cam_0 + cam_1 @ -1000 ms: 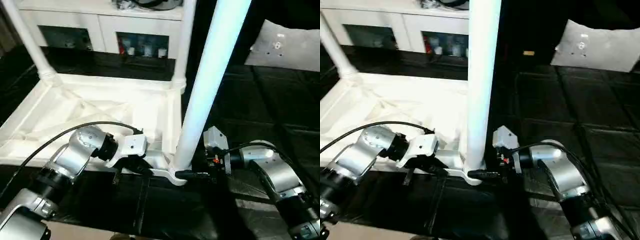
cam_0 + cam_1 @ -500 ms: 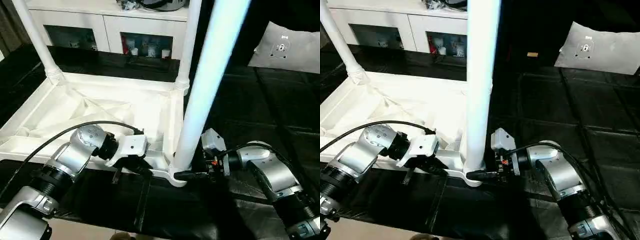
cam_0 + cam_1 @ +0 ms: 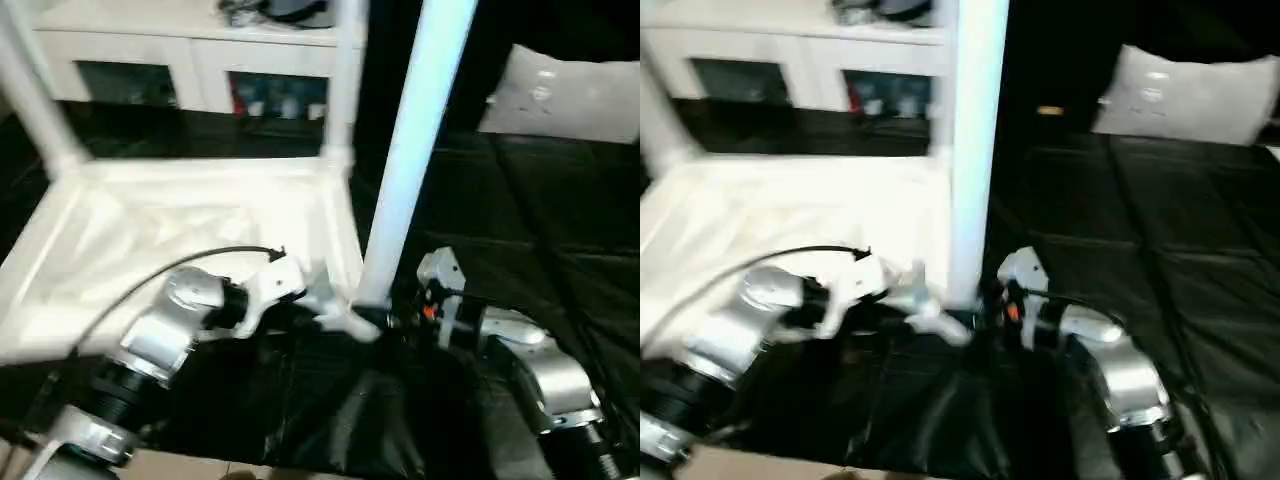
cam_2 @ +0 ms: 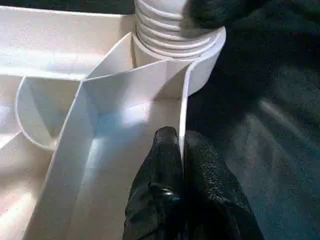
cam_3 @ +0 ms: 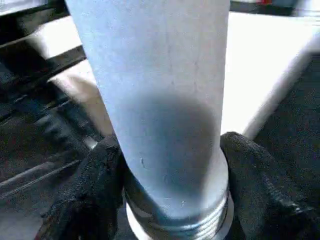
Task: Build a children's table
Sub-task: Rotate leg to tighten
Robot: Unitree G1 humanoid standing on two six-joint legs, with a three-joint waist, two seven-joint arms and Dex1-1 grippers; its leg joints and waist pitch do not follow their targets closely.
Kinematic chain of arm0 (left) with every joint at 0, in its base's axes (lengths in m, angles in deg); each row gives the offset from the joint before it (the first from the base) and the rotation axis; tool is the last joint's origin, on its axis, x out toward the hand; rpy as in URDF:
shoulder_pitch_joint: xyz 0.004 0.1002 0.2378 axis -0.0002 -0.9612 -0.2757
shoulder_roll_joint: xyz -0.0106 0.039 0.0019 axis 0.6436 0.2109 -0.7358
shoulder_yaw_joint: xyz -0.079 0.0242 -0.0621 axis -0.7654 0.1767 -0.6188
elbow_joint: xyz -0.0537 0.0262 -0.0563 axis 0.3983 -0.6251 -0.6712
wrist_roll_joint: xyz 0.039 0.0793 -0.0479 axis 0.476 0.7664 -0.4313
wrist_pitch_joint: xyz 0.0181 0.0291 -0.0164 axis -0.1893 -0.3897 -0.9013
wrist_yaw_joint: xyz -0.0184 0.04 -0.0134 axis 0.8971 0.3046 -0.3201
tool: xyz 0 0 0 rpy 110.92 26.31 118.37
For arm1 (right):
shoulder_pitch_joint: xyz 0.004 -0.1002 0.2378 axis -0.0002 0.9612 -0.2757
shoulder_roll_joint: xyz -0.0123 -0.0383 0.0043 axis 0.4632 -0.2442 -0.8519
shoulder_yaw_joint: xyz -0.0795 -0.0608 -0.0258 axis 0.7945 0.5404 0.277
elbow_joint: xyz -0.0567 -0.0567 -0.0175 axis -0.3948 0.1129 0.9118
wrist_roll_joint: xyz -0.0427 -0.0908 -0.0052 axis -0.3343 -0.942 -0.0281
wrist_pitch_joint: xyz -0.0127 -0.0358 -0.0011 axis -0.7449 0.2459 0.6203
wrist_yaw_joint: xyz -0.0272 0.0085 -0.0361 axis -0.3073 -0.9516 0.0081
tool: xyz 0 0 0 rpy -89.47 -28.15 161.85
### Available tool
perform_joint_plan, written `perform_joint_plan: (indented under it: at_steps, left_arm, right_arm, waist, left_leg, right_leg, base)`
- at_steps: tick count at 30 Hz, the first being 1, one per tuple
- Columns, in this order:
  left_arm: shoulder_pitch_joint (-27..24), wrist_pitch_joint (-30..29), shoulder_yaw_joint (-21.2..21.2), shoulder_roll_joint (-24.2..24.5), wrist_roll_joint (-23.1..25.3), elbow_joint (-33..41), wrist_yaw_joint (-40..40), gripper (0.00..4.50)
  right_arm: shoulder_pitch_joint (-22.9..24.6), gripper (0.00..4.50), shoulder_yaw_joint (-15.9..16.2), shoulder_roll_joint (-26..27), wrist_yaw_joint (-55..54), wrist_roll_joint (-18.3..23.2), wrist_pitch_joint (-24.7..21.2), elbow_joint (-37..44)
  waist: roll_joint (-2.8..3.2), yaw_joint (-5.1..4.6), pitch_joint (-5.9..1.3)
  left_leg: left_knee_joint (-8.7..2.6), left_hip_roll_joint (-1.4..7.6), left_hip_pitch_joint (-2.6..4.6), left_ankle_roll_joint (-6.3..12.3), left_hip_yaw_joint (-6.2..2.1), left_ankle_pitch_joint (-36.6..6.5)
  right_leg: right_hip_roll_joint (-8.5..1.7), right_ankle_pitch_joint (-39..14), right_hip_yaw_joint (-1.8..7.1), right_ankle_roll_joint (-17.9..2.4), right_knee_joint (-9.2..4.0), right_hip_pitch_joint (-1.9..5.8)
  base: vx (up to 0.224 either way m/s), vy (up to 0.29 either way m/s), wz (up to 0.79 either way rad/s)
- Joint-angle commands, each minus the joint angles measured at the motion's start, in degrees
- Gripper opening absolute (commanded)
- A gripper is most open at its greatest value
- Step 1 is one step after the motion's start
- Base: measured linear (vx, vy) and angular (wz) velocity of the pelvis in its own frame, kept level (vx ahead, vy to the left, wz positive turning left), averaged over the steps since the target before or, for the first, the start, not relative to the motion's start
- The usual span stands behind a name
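My left gripper (image 4: 181, 150) is closed on the thin side wall of the table top (image 3: 150, 240); in the left wrist view one black finger (image 4: 162, 165) is on the inside of the wall and the other on the outside. This grip is close to the near corner socket (image 4: 200, 65), where the threaded end of a leg sits.

My right gripper (image 5: 172, 190) has its two fingers on both sides of that same leg (image 3: 405, 170), low down, just above the thread. The fingers (image 5: 95, 185) touch the leg on each side, so I hold it.

The table top lies upside down on the black floor (image 3: 520, 200), with its ribbed underside facing up. The leg I hold stands nearly upright in the near right corner socket and leans a little to the right at its top. Two more legs already stand in the far corners: one at the far left (image 3: 35, 110) and one at the far right (image 3: 343, 90).

Behind the table top there is a white cabinet (image 3: 190, 50) with glass doors. Far to the right, on the floor, lies a white cushion (image 3: 565, 95), well apart from the table.
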Motion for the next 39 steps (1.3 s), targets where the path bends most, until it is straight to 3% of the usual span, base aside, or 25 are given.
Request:
perform_joint_plan:
  at_steps: [1, 4, 7, 9, 12, 14, 18, 20, 21, 25, 26, 28, 31, 32, 39]
  left_arm:
    - [1.2, -2.1, -1.2, -5.3, -0.4, 1.5, 9.9, 0.00]
    - [2.5, -5.9, -2.8, -10.5, 2.1, 1.8, 18.9, 0.00]
    - [3.6, -8.8, -3.4, -15.4, 4.2, 2.6, 25.5, 0.00]
    - [3.8, -9.4, -2.8, -17.2, 4.4, 3.4, 26.4, 0.00]
    - [3.5, -9.6, -0.9, -18.1, 4.2, 4.6, 25.1, 0.00]
    - [2.9, -9.8, 0.0, -17.7, 4.3, 5.4, 23.8, 0.00]
    - [1.7, -10.9, 0.6, -16.2, 4.1, 7.4, 22.6, 0.00]
    - [1.3, -10.7, 0.7, -14.9, 4.0, 7.8, 21.5, 0.00]
    - [1.1, -10.4, 0.7, -14.0, 3.8, 7.7, 20.9, 0.00]
    - [1.0, -9.0, 0.3, -10.3, 3.2, 7.1, 17.5, 0.00]
    - [1.1, -7.8, 0.5, -7.6, 3.1, 6.5, 14.5, 0.00]
    - [1.2, -7.1, 0.6, -6.3, 3.0, 6.1, 13.2, 0.00]
    - [2.3, -1.1, 1.4, -1.0, 2.0, 3.3, 5.8, 0.00]
    - [2.6, 0.1, 1.7, -0.1, 1.8, 2.5, 4.0, 0.00]
    - [4.9, 10.5, 4.5, 6.0, 0.8, -2.7, -7.7, 0.00]
  right_arm:
    - [0.5, 2.61, 7.3, 5.7, -1.1, -0.2, -2.3, -0.4]
    - [-2.1, 2.61, 4.5, 12.8, -13.3, -1.9, -3.7, -4.3]
    - [-5.5, 2.61, 0.6, 19.5, -25.9, -3.6, -4.1, -9.0]
    - [-6.5, 2.61, -1.4, 22.2, -29.7, -3.1, -4.5, -10.4]
    - [-7.5, 2.61, -3.3, 25.0, -32.5, -2.6, -4.2, -11.6]
    - [-7.7, 2.61, -3.4, 25.4, -32.8, -3.1, -3.6, -11.9]
    - [-7.8, 2.61, -3.6, 25.3, -32.6, -3.8, -2.0, -11.8]
    - [-7.5, 2.61, -3.6, 24.5, -31.7, -4.0, -1.6, -11.1]
    - [-7.3, 3.10, -3.7, 24.0, -31.4, -4.1, -1.3, -10.8]
    - [-6.2, 3.34, -4.3, 21.2, -28.1, -3.3, -0.6, -8.8]
    - [-5.2, 3.51, -4.1, 19.0, -25.4, -3.0, -0.2, -6.9]
    - [-4.6, 3.59, -4.1, 17.9, -23.9, -2.6, -0.1, -5.8]
    - [-1.7, 3.87, -3.3, 11.3, -14.8, -0.9, 0.4, -1.0]
    - [-1.2, 3.95, -3.1, 9.7, -12.6, -0.6, 0.4, -0.1]
    - [1.2, 4.45, -1.5, -0.9, 0.9, 1.5, 0.3, 4.2]
  waist:
    - [-0.49, 0.13, -2.40]
    - [-0.22, -0.45, -2.48]
    - [0.12, -0.85, -2.83]
    - [0.05, -1.04, -2.97]
    - [0.38, -0.71, -3.61]
    - [0.44, -0.54, -3.50]
    - [0.54, -0.68, -3.32]
    - [0.58, -0.79, -3.27]
    - [0.56, -0.92, -3.25]
    - [0.61, -1.09, -3.46]
    - [0.75, -1.09, -3.51]
    - [0.73, -0.88, -3.43]
    - [0.74, -0.26, -3.39]
    - [0.95, -0.05, -3.47]
    - [0.79, 1.13, -3.42]
  left_leg:
    - [-4.64, 2.23, -0.55, 1.29, -0.38, -9.2]
    - [-4.76, 2.12, -0.77, 0.80, -0.64, -8.9]
    - [-4.75, 2.15, -0.74, 0.44, -0.75, -7.8]
    - [-4.67, 2.15, -0.75, 0.89, -0.56, -6.6]
    - [-4.15, 2.02, -0.88, 2.88, -0.48, -0.7]
    - [-4.09, 2.03, -0.96, 4.03, -0.37, 0.3]
    - [-4.37, 2.22, -0.85, 3.23, -0.33, -3.6]
    - [-4.50, 2.30, -0.85, 2.63, -0.39, -4.4]
    - [-4.51, 2.29, -0.80, 2.45, -0.36, -4.6]
    - [-4.37, 2.29, -0.84, 2.63, -0.43, -3.2]
    - [-4.25, 2.26, -0.78, 2.81, -0.36, -2.6]
    - [-4.25, 2.30, -0.73, 3.31, -0.35, -2.9]
    - [-4.27, 2.38, -0.57, 3.52, -0.29, -3.5]
    - [-4.15, 2.39, -0.40, 3.46, -0.17, -3.5]
    - [-4.27, 2.54, -0.17, 3.14, -0.16, -5.0]
  right_leg:
    - [-4.28, -19.7, 2.65, -9.3, -5.74, 2.29]
    - [-4.18, -19.3, 2.47, -9.1, -5.73, 2.36]
    - [-4.05, -15.3, 2.44, -9.7, -5.47, 2.41]
    - [-4.04, -11.2, 2.50, -10.8, -5.36, 2.53]
    - [-3.90, 1.0, 2.46, -12.4, -4.26, 2.98]
    - [-3.94, 5.0, 2.34, -13.6, -4.05, 3.08]
    - [-4.09, 0.1, 2.36, -13.6, -4.50, 3.17]
    - [-4.08, -1.3, 2.38, -13.2, -4.57, 3.13]
    - [-3.99, -1.6, 2.39, -13.1, -4.60, 3.06]
    - [-3.99, 1.1, 2.38, -13.3, -4.24, 3.30]
    - [-3.99, 2.1, 2.38, -13.7, -4.16, 3.26]
    - [-4.02, 2.0, 2.38, -13.7, -4.23, 3.26]
    - [-3.92, 0.9, 2.36, -13.8, -4.32, 3.22]
    - [-3.96, 1.1, 2.46, -13.8, -4.19, 3.07]
    - [-4.12, -0.3, 2.46, -13.7, -4.16, 3.08]
  base:
    - [0.000, 0.000, 0.00]
    - [0.000, 0.000, 0.00]
    - [0.000, 0.000, 0.00]
    - [0.000, 0.000, 0.00]
    - [0.000, 0.000, 0.00]
    - [0.000, 0.000, 0.00]
    - [0.000, 0.000, 0.00]
    - [0.000, 0.000, 0.00]
    - [0.000, 0.000, 0.00]
    - [0.000, 0.000, 0.00]
    - [0.000, 0.000, 0.00]
    - [0.000, 0.000, 0.00]
    - [0.000, 0.000, 0.00]
    - [0.000, 0.000, 0.00]
    - [0.000, 0.000, 0.00]
